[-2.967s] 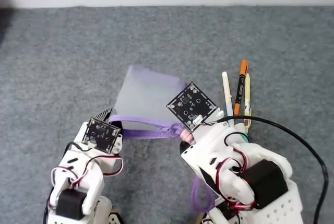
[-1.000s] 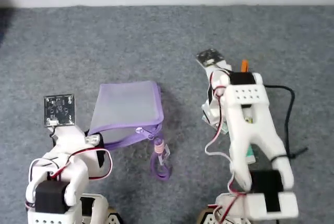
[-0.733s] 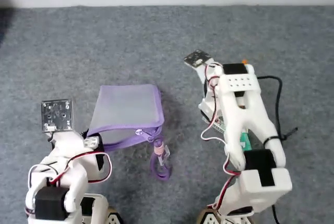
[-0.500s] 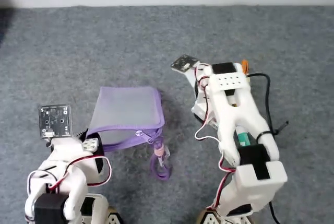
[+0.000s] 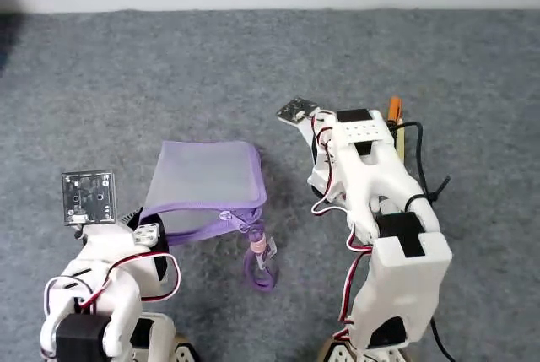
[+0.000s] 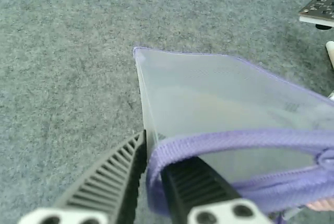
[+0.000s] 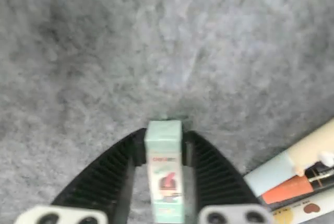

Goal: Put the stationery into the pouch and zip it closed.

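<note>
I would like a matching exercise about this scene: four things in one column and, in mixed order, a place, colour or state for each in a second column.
Column one:
1. left end effector
2. right end effector
3. pens
4. pouch

Column two:
A. lying loose on the table
B. shut on a mint-green stationery item
C. translucent with purple trim
D. shut on the pouch's edge

Pairs: 1-D, 2-B, 3-A, 4-C.
</note>
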`<action>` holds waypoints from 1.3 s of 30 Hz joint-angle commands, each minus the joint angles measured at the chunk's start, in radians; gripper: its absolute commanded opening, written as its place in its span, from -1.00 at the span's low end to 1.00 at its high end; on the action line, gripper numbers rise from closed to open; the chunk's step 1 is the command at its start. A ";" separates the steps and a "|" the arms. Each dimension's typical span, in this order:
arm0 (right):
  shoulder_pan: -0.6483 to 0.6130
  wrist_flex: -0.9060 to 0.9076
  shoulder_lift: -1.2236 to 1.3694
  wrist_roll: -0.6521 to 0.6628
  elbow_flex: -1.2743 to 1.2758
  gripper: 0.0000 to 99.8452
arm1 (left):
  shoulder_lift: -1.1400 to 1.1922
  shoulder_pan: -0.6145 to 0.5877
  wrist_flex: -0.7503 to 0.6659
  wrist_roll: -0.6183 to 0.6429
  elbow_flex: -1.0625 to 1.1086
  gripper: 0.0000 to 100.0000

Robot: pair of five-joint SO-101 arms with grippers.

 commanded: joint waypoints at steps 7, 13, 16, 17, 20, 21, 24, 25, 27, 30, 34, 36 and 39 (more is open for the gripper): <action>-0.010 0.151 -0.263 0.002 -0.031 -0.98 | -0.011 0.005 -0.005 0.009 -0.015 -0.98; -0.010 0.277 -0.541 -0.109 -0.031 -0.98 | 0.057 0.005 -0.005 0.009 -0.065 -0.98; -0.039 0.300 -0.685 -0.229 -0.031 -0.98 | 0.198 0.005 0.000 0.011 -0.160 -0.98; -0.051 0.298 -0.731 -0.282 -0.031 -0.98 | 0.256 0.005 0.002 0.012 -0.200 -0.98; -0.099 0.274 -0.849 -0.443 -0.031 -0.98 | 0.427 0.006 0.011 0.071 -0.311 -0.98; -0.125 0.257 -0.891 -0.494 -0.031 -0.98 | 0.480 0.008 0.017 0.087 -0.341 -0.98; -0.217 0.183 -1.001 -0.605 -0.031 -0.98 | 0.605 0.035 0.028 0.117 -0.409 -0.98; -0.259 0.150 -1.035 -0.631 -0.029 -0.98 | 0.635 0.051 0.032 0.135 -0.430 -0.98; -0.337 0.076 -1.092 -0.674 -0.029 -0.98 | 0.684 0.097 0.034 0.181 -0.473 -0.98; -0.430 -0.062 -1.142 -0.710 -0.008 -0.98 | 0.746 0.164 0.031 0.224 -0.535 -0.98; -0.493 -0.275 -1.176 -0.713 0.046 -0.98 | 0.819 0.190 0.035 0.256 -0.619 -0.98; -0.519 -0.371 -1.184 -0.710 0.078 -0.98 | 0.848 0.190 0.037 0.259 -0.662 -0.98; -0.556 -0.452 -1.181 -0.707 0.123 -0.98 | 0.876 0.189 0.037 0.259 -0.720 -0.98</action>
